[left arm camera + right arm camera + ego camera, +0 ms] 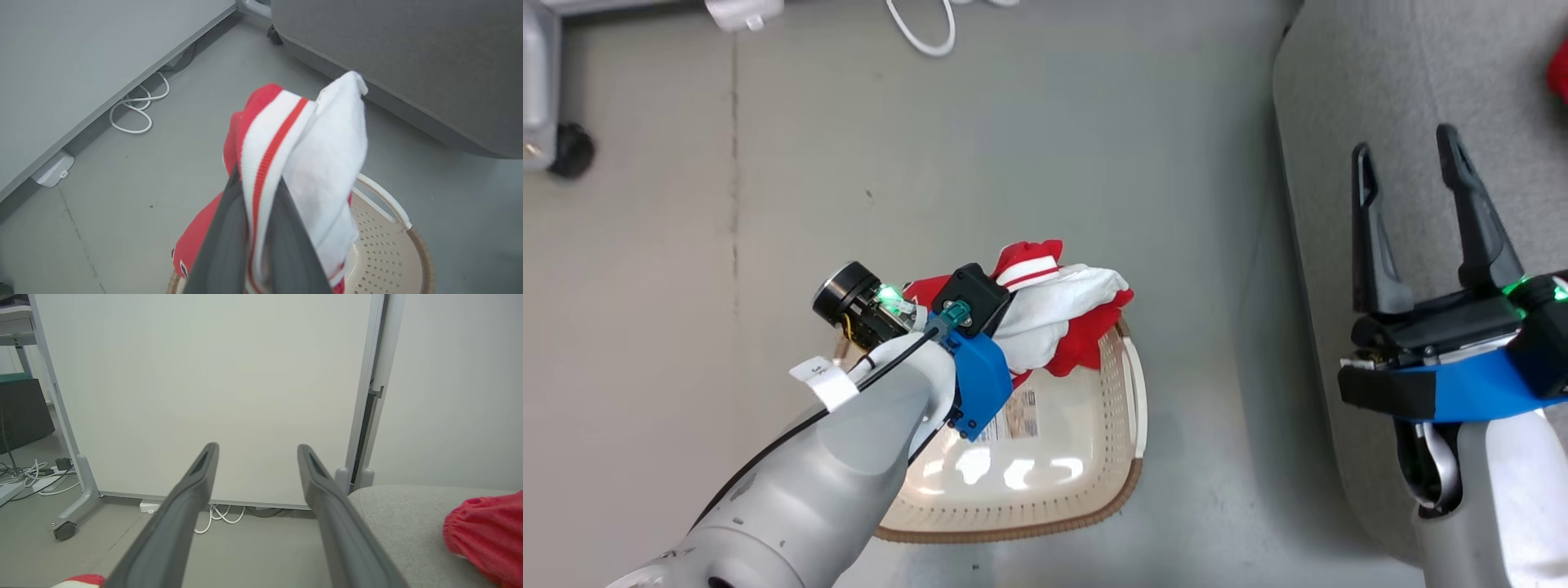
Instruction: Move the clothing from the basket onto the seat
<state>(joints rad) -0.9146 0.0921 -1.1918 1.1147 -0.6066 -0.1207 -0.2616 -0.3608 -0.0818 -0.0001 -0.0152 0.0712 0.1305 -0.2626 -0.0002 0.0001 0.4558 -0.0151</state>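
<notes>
A red garment with white trim and stripes (1054, 310) hangs over the far corner of the cream basket (1131, 392), pinched in my left gripper (1013, 286), which is shut on it. In the left wrist view the striped cloth (327, 151) rises between the left gripper's (258, 179) dark fingers, above the basket's rim (421, 245). The basket's bottom shows a label and nothing else. My right gripper (1406, 145) stands open and empty over the grey seat (1405, 82). A second red garment (486, 535) lies on the seat (400, 514), beside the open right gripper (257, 448).
The basket stands on a grey floor (849, 163) just left of the seat's rounded edge. A white cable (923, 33) and a white power block (743, 12) lie by the far wall. A wheeled partition (204, 396) stands behind, its caster (572, 151) at far left.
</notes>
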